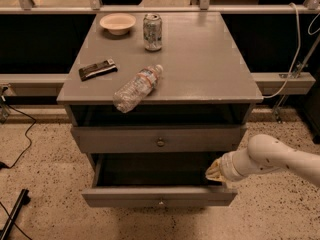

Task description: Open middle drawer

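From the one camera view, the middle drawer (125,196) stands pulled out from the front of the grey cabinet (200,69). Its long flat grey front carries a small round knob (161,202) at centre, and its dark inside is open to view. Just above it in the cabinet sits another grey drawer front (115,140) with its own knob, set further back.

In front of the cabinet the speckled floor (45,169) lies open. A black cable (22,139) trails at the cabinet's left, and a white cable (295,44) hangs at its right. On the cabinet top are a bowl (117,23), a can (152,32), a dark wrapped bar (97,69), and a plastic bottle (137,88) lying on its side at the front edge.

The gripper (214,171) is at the cabinet's right front, over the right end of the open drawer, on a white arm (280,159) reaching in from the right. It is mostly closed; whether it is touching the drawer, I cannot tell.
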You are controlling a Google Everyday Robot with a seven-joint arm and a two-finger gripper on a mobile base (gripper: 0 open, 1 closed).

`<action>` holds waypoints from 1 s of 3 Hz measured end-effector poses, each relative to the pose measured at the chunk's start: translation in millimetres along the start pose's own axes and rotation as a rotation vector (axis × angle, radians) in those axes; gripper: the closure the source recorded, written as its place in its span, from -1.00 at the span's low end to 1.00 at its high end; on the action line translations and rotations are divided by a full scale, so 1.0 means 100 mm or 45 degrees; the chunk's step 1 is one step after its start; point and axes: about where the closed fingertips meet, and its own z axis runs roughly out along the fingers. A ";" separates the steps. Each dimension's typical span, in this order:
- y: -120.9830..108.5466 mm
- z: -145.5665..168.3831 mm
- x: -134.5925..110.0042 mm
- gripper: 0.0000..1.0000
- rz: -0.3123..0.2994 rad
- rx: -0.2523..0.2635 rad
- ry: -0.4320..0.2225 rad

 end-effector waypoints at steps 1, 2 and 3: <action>-0.10 0.15 0.01 0.92 0.013 0.014 0.034; -0.15 0.35 0.07 1.00 0.030 0.033 0.017; -0.16 0.57 0.15 1.00 0.040 0.022 -0.005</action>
